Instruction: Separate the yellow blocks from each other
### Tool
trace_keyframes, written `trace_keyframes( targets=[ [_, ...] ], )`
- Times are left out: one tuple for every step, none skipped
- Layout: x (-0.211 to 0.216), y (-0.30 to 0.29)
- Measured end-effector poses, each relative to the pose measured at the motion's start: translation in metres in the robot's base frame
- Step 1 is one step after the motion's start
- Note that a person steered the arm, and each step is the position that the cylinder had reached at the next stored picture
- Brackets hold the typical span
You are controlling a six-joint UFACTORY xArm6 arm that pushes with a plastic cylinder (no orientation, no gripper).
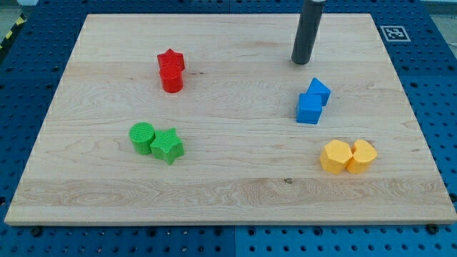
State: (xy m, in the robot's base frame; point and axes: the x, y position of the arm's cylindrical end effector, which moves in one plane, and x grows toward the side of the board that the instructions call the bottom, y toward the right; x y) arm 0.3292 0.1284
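No words, numbers or brand names can be read anywhere. The only sign is a small black-and-white square marker point(393, 33) with a blocky coded pattern, stuck on the blue surface just outside the wooden board's corner toward the view's top right; its pattern is too small to decode.
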Motion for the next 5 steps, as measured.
trace_keyframes(
  targets=[
    [0.0, 0.0],
    [0.004, 0.0],
    [0.004, 0.0],
    [0.004, 0.002],
    [0.02, 0.026]
  ],
)
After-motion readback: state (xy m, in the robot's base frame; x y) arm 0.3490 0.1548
